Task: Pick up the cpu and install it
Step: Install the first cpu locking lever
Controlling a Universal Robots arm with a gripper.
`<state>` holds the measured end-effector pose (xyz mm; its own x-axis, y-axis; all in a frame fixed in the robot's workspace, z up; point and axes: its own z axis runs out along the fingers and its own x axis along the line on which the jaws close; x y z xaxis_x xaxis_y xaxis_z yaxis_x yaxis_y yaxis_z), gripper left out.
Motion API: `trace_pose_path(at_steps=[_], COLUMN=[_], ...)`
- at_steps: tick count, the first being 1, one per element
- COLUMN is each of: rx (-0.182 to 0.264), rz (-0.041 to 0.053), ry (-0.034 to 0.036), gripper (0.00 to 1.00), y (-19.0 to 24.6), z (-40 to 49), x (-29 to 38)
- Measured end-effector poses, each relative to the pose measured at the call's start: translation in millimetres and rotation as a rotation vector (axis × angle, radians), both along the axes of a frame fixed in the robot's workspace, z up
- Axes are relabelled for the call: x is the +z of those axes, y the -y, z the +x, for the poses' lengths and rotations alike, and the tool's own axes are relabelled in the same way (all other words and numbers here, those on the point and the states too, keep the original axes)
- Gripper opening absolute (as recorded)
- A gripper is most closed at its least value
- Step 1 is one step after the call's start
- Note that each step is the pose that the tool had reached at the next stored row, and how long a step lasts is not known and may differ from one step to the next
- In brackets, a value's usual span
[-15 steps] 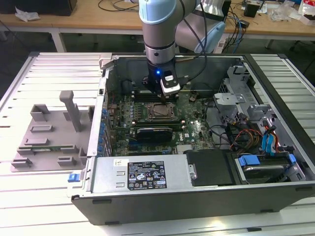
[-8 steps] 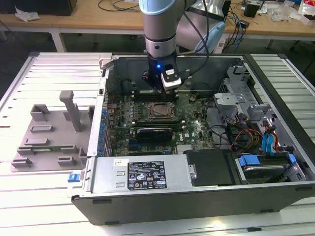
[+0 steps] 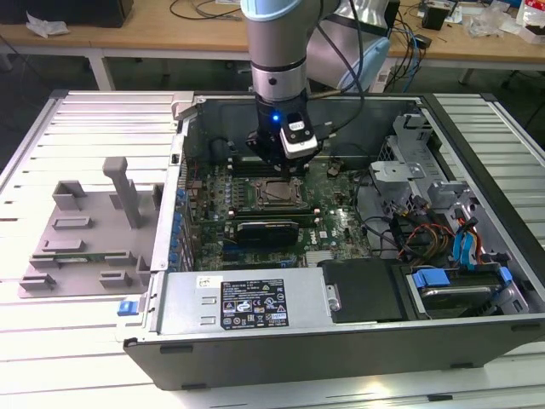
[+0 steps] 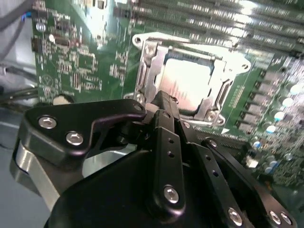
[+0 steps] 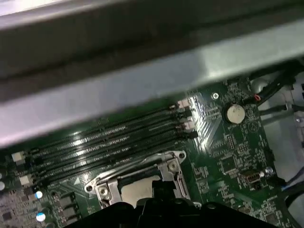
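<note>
The cpu (image 4: 187, 83) is a pale silvery square lying flat inside the metal-framed socket (image 4: 148, 66) on the green motherboard (image 4: 80, 61). In the exterior view the cpu (image 3: 278, 194) sits mid-board inside the open computer case (image 3: 341, 341). My gripper (image 3: 279, 170) hangs straight down just above the socket, close over the chip's edge. In the second wrist view the gripper's (image 4: 161, 102) black linkage covers the near edge of the socket. The first wrist view shows the cpu (image 5: 135, 192) in its socket, beside the gripper (image 5: 159, 187).
A grey slotted tray (image 3: 85, 230) lies on the slatted table at the exterior view's left. Memory slots (image 5: 109, 137) run beside the socket. Cables, a drive cage (image 3: 417, 162) and blue-tabbed drives (image 3: 456, 285) fill the case's right side. A power supply (image 3: 247, 302) spans the front.
</note>
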<state>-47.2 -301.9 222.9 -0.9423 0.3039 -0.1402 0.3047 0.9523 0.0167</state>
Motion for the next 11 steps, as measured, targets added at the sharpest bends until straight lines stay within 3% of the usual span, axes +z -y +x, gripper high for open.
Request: trace_pose_path(at_steps=[7,11], rx=[0.000,0.001], rz=[-0.0012,-0.0029], ry=[0.0000,0.0000], gripper=[0.11,0.11], y=[14.0,15.1], z=[-0.1,0.0], x=[0.0,0.0])
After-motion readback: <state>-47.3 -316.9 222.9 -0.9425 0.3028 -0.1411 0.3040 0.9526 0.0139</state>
